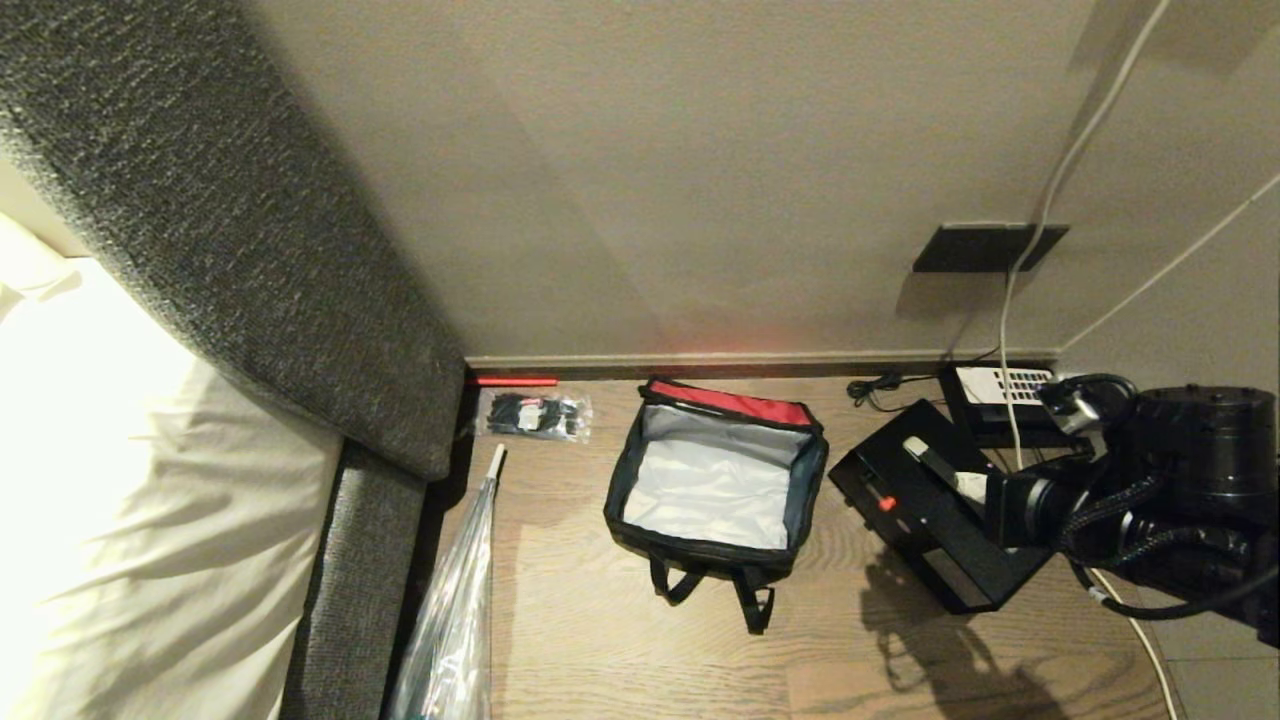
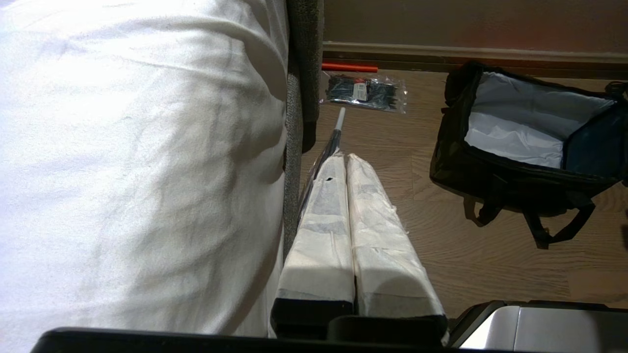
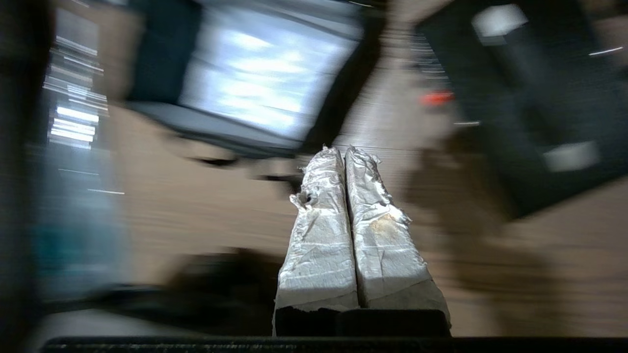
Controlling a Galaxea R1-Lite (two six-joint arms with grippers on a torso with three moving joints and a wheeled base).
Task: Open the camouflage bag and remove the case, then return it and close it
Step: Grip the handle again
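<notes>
My right claw (image 3: 343,154) is clenched on nothing, hovering over the floor between the camouflage bag (image 1: 715,480), lid open, and the case (image 1: 925,515) lying just right of it. With pads pressed together, I could shove the case away instead of gripping.

Bedroom, likely hotel-type. Bed (image 1: 120,480) with white sheets, grey fabric headboard (image 1: 230,220) against a plain beige wall (image 1: 650,170). Wood-look floor (image 1: 620,650) with skirting. Wall socket plate (image 1: 985,248) with white cable, black telephone (image 1: 1000,390) with white keypad on the floor in the corner.
</notes>
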